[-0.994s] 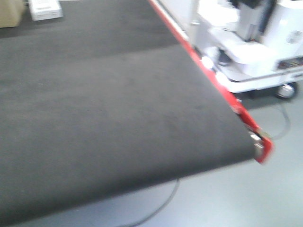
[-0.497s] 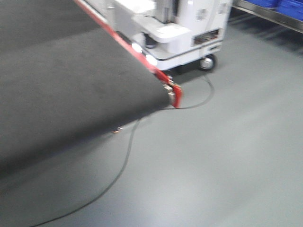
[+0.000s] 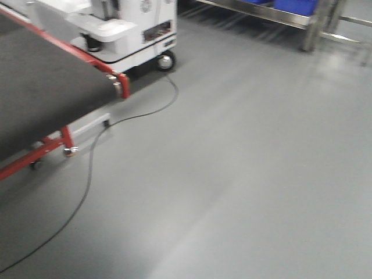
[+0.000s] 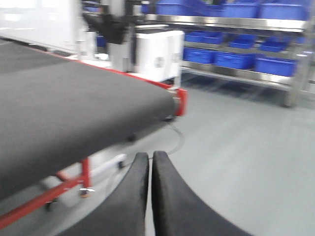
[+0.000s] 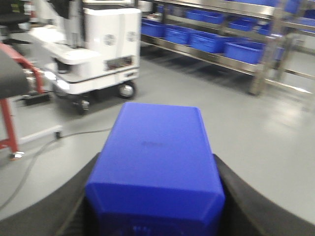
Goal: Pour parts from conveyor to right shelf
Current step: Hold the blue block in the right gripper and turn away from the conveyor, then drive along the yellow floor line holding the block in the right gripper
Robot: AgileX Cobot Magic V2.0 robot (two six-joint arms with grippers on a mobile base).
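Observation:
My right gripper [image 5: 156, 196] is shut on a blue plastic bin [image 5: 157, 157], seen bottom-up in the right wrist view, held above the floor. No parts are visible. My left gripper [image 4: 149, 162] is shut and empty, beside the conveyor's black belt [image 4: 64, 113]. The conveyor [image 3: 40, 93] with its red frame lies at the left of the front view. The metal shelf [image 5: 221, 44] holding several blue bins stands at the back; its lower rail shows in the front view [image 3: 273, 14].
A white mobile robot base [image 3: 125, 32] stands by the conveyor's end; it also shows in the right wrist view [image 5: 98, 49]. A black cable [image 3: 87, 174] snakes over the grey floor [image 3: 250, 163]. The conveyor's red legs [image 3: 35, 157] stand at the left.
The front view has swung right, away from the conveyor belt: the belt slid to the left edge, and the open floor and the shelf rail came into view.

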